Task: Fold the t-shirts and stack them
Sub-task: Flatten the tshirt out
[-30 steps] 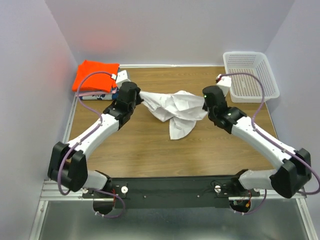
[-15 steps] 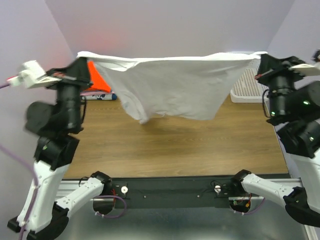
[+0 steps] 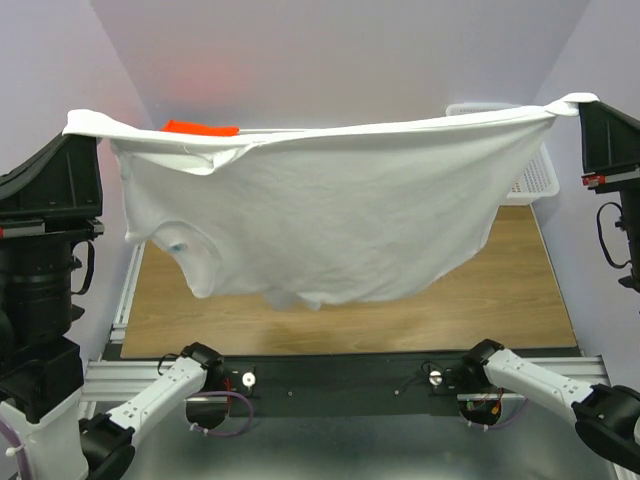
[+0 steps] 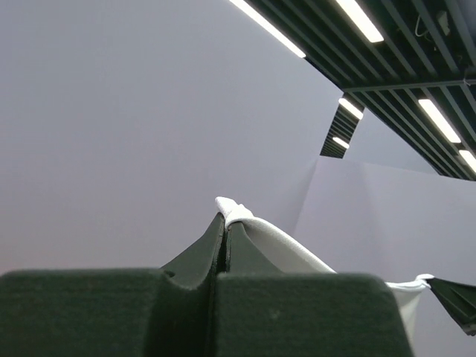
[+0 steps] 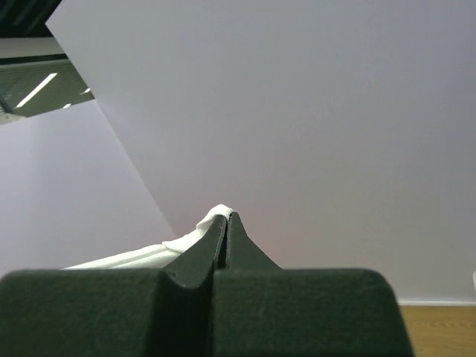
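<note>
wooden table (image 3: 520, 290), lilac walls (image 3: 330, 50)

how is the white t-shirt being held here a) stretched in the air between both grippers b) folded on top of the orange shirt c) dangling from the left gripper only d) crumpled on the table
A: the white t-shirt hangs spread wide in the air, one end pinched in the left gripper and the other in the right gripper.

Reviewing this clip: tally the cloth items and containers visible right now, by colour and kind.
White t-shirt, held spread in the air: 1
Orange t-shirt, mostly hidden: 1
White mesh basket: 1
Total: 3
</note>
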Robot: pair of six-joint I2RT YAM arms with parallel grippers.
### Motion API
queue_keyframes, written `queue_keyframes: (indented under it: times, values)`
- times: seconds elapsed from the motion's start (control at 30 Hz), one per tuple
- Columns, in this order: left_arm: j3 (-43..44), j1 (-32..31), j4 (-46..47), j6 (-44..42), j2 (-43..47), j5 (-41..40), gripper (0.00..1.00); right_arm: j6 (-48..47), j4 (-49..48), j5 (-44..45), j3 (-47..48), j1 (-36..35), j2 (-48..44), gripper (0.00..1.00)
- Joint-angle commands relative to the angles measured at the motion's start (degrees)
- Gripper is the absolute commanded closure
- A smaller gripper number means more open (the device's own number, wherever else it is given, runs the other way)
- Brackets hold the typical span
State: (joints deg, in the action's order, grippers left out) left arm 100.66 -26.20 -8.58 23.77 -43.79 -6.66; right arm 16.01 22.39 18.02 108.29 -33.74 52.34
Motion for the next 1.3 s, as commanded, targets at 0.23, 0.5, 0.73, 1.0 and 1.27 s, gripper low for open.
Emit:
queue_keyframes:
  times: [0.23,0.5,0.73,1.0,1.27]
  values:
    - [-7.75,0.62,1.71,-1.18,-0.85,-0.28,1.0,2.62,2.22,5.78,-9.14,0.16,-2.24,0.99]
    - [-21.98,0.88,8.22,-1.62,-15.75,-16.44,1.0,4.63,2.13,31.26,-20.37,0.16,8.21,0.99]
    - [-20.61,7.2,11.39,-0.65,-43.77,-13.92,1.0,10.09,0.82,28.8,-27.69,9.96,27.44,0.99]
    - [8.56,9.14,-5.65,-1.71,-74.76,-9.43,0.02,4.3,-2.01,13.36,-15.15,18.0,56.02,0.22]
    - [-2.73,8.97,-1.36,-0.31,-66.7,-7.06,0.02,4.73,-1.91,5.72,-20.38,18.0,49.72,0.0]
